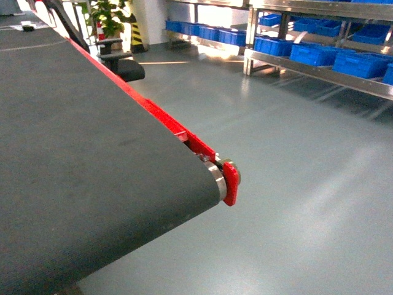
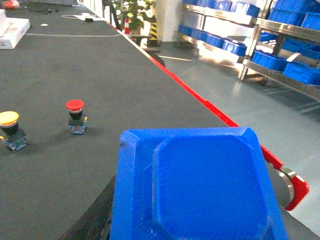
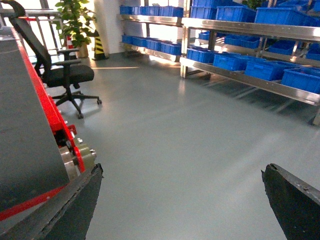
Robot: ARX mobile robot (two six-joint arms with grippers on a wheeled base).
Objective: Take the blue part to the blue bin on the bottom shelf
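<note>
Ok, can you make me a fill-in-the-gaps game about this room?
1. Near the red button on the belt stands a ___ one.
2. The bins on the shelves are all ___.
3. The chair by the belt is ___.
4. The right gripper is ___, with nothing between its fingers.

Missing words: yellow; blue; black; open.

Head view angled down along conveyor belt (image 1: 92, 172), both wrist views low, all sharing blue-bin racks (image 3: 250, 65).
</note>
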